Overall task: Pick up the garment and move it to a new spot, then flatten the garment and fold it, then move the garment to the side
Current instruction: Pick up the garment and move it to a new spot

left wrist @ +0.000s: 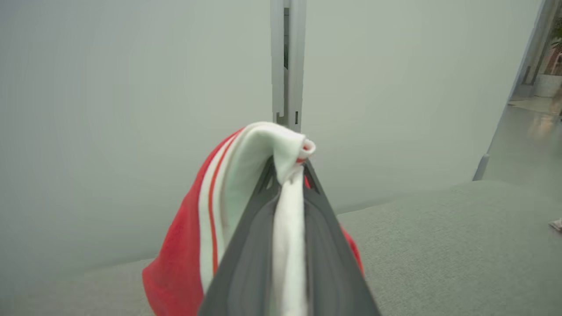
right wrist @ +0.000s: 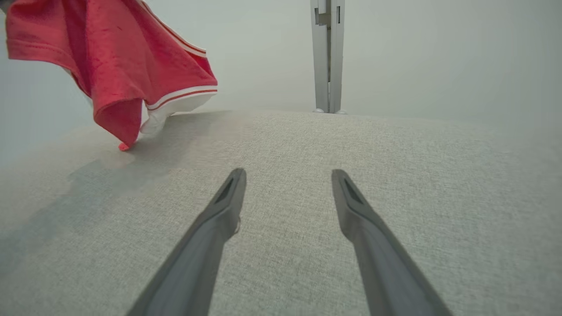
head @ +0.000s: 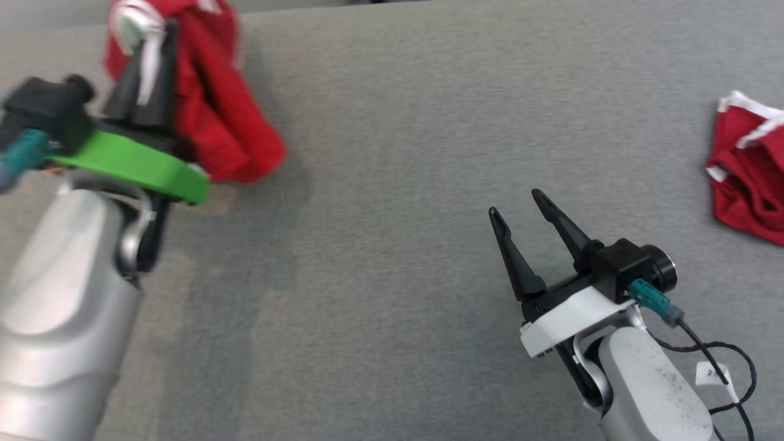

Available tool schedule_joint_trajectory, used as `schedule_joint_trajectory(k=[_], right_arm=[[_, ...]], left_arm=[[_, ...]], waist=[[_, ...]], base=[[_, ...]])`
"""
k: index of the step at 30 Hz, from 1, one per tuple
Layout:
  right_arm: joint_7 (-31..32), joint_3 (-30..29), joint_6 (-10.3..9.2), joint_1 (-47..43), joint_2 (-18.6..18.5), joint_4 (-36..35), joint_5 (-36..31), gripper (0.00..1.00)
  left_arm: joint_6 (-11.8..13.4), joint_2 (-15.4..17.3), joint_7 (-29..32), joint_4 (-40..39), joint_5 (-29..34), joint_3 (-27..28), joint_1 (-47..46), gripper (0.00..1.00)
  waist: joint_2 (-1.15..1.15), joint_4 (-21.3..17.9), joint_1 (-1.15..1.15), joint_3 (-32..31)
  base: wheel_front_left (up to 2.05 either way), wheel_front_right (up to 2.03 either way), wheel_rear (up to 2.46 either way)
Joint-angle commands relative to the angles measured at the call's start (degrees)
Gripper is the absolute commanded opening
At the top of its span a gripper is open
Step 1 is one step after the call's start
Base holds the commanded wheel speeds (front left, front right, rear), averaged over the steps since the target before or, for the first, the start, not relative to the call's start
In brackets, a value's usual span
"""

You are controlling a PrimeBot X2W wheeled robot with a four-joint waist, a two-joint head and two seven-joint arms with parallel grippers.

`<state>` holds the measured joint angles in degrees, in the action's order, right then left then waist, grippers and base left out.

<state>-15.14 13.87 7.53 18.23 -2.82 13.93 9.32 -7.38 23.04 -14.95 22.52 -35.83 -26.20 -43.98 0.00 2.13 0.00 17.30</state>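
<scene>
Head view is showing the left gripper in the upper left of the frame, its two dark fingers pressed together and pinching the white-trimmed edge of a red garment. The garment is hanging bunched from the fingertips, draping to the right of the gripper and above the grey desk. A green plate is sitting at that arm's wrist.

Left wrist view is looking along the left gripper, where a white band of the garment is running between the closed fingers and folding over their tips, with red cloth falling to the left.

Right wrist view is catching the garment in the upper left of the frame. Its lowest corner is reaching down to the far part of the desk, though contact is hard to judge. The right gripper is holding its fingers spread apart over bare desk, gripping nothing.

In the lower right of the head view the right gripper is pointing up the frame, well apart from the held garment. A second red garment with white trim is lying crumpled at the right edge. A small white tag is hanging on the cable beside the right arm, with writing too small to read.
</scene>
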Motion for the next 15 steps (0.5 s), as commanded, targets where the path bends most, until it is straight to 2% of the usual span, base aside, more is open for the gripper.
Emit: schedule_joint_trajectory(k=[1, 5, 9, 10, 11, 12, 13, 15], right_arm=[[0.0, 0.1, -0.09, -0.9, -0.2, -0.3, 0.7, 1.00], [0.0, 0.2, -0.09, -1.7, -0.2, -0.9, 1.4, 1.00], [0.0, 0.6, -0.09, -2.2, -0.2, -1.3, 2.4, 1.00], [0.0, 0.7, -0.09, -2.5, -0.2, -1.3, 2.6, 1.00], [0.0, 0.7, -0.09, -2.6, -0.1, -1.4, 2.8, 1.00], [0.0, 0.7, -0.09, -2.7, -0.2, -1.4, 2.8, 1.00], [0.0, 0.7, -0.09, -2.7, -0.2, -1.4, 2.9, 1.00], [0.0, 0.3, -0.09, -2.9, -0.2, -1.5, 3.0, 1.00]], left_arm=[[-0.2, -1.4, -0.3, -1.0, 0.5, -1.5, 0.9, 0.00], [-0.2, -5.7, -0.3, -1.7, 1.1, -7.5, 0.5, 0.00], [-0.2, -9.2, -0.3, 1.0, 0.9, -14.0, 0.8, 0.00], [-0.2, -10.1, -0.3, 1.8, 0.9, -15.0, 0.9, 0.12], [-0.2, -10.6, -0.3, 2.5, 1.0, -15.7, 1.2, 0.45], [-0.2, -11.2, -0.3, 3.8, 1.1, -16.6, 1.8, 0.96], [-0.2, -11.5, -0.3, 4.6, 1.1, -17.1, 2.2, 1.00], [-0.2, -11.8, -0.3, 6.2, 1.5, -17.4, 3.0, 1.00]], waist=[[0.00, -6.8, 0.00, -2.2], [0.00, -10.9, 0.00, -1.9], [0.00, -13.9, 0.00, -1.4], [0.00, -14.3, 0.00, -1.3], [0.00, -14.6, 0.00, -1.2], [0.00, -14.8, 0.00, -1.1], [0.00, -14.9, 0.00, -1.1], [0.00, -14.8, 0.00, -1.1]], base=[[0.00, 0.00, 0.00], [0.00, 0.00, 0.00], [0.00, 0.00, 0.00], [0.00, 0.00, 0.00], [0.00, 0.00, 0.00], [0.00, 0.00, 0.00], [0.00, 0.00, 0.00], [0.00, 0.00, 0.00]])
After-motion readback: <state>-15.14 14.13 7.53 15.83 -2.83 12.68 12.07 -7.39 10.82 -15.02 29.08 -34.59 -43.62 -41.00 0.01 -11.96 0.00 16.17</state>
